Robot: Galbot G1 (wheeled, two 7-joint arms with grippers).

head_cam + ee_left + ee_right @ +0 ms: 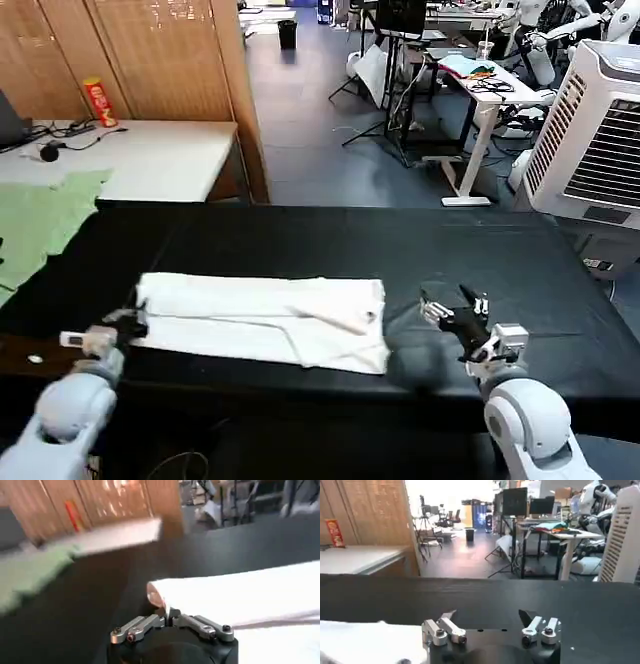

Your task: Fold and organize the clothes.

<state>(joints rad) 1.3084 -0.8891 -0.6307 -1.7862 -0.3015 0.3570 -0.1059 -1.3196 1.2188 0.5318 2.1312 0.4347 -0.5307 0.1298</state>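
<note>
Left gripper [128,322]: at my near left, at the left end of the T-shirt [262,318]. My left wrist camera has the two fingers [200,625] drawn together on the cloth edge [159,600], pinching it.

Right gripper [455,310]: at my near right, over bare black cloth just beside the shirt's right end, touching nothing. Fingers [447,616] stand well apart, nothing between them.

Table [400,250]: largest item, covered in black cloth, running the full width in front of me.

White side table [150,155]: beyond the far left corner, against a wooden screen. On it I log a red canister [99,101] standing upright and a dark cable [60,135].

T-shirt, white: folded into a long band lying flat, lengthwise left to right, on the near half of the black table, left of centre. Plain side up; I see no print. A folded layer shows toward its right end. Its right end also shows at the edge of my right wrist camera [365,642].

Green garment [40,220]: spread at the far left, hanging over the black table's left edge, well apart from the shirt.
</note>
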